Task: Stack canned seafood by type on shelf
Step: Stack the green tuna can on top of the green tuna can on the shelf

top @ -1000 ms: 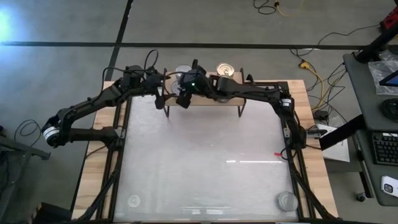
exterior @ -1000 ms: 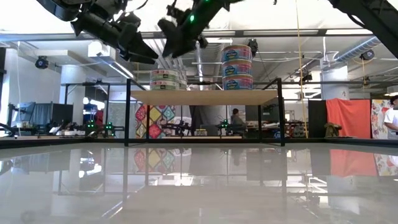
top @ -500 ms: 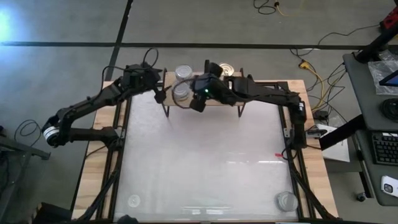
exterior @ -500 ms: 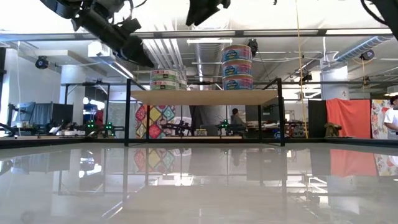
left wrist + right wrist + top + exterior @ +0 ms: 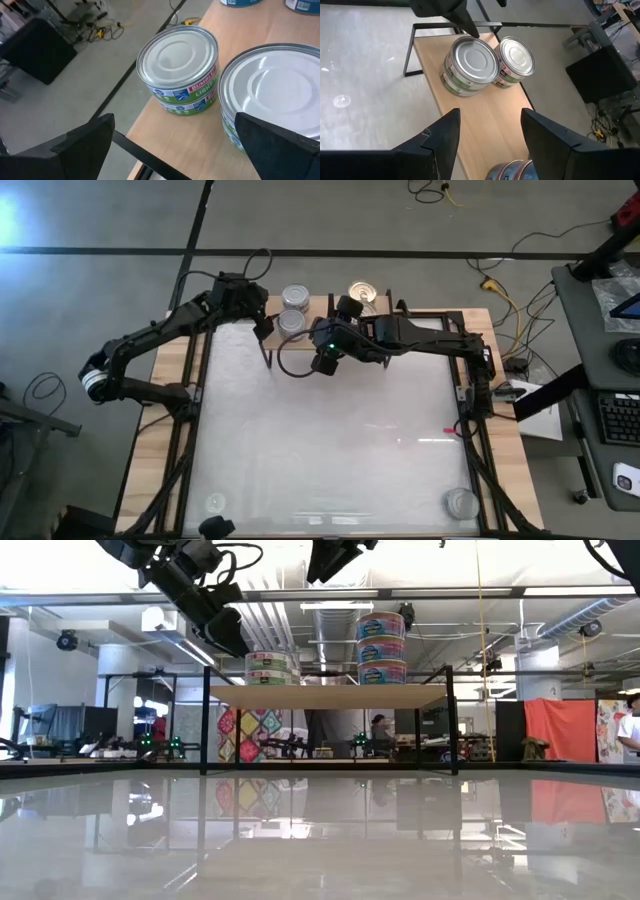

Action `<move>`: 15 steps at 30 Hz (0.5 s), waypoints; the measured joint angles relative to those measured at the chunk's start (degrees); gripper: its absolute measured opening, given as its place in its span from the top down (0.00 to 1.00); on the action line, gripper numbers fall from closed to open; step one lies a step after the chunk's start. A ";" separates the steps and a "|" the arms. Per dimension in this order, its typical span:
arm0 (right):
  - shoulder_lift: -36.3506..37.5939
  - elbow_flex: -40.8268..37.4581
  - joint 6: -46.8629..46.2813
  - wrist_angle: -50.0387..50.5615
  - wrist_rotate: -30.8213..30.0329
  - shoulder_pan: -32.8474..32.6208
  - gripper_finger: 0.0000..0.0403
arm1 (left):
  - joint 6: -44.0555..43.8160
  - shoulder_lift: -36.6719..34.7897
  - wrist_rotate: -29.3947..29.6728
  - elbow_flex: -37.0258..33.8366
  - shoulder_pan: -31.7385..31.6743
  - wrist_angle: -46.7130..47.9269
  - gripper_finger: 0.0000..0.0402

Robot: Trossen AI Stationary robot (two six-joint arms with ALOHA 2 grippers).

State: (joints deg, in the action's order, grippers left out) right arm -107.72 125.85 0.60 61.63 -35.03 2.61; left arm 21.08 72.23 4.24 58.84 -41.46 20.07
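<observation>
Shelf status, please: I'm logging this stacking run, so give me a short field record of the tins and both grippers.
shelf: wood plank top on black legs, at the table's far edge
silver-top tins: two stacks side by side at the shelf's left end, green-labelled
blue-label tins: two stacks, one behind the other, toward the right
left gripper: open, empty, beside the silver-top stacks
right gripper: open, empty, above the table in front of the shelf
</observation>
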 joint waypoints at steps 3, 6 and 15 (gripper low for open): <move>0.00 -0.01 -0.04 0.34 0.00 -0.09 0.50 | -0.96 -0.12 0.28 1.34 0.10 2.58 0.01; 0.00 -0.03 -0.02 0.91 0.00 0.00 0.50 | -1.56 -1.15 0.35 2.43 0.17 6.25 0.01; 0.02 -0.37 0.00 1.11 -0.04 0.01 0.50 | -1.78 -2.65 0.88 3.18 0.31 9.89 0.01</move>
State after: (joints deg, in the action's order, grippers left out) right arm -107.70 125.49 0.60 62.74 -35.07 2.62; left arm 19.29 69.58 5.13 62.02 -41.15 29.97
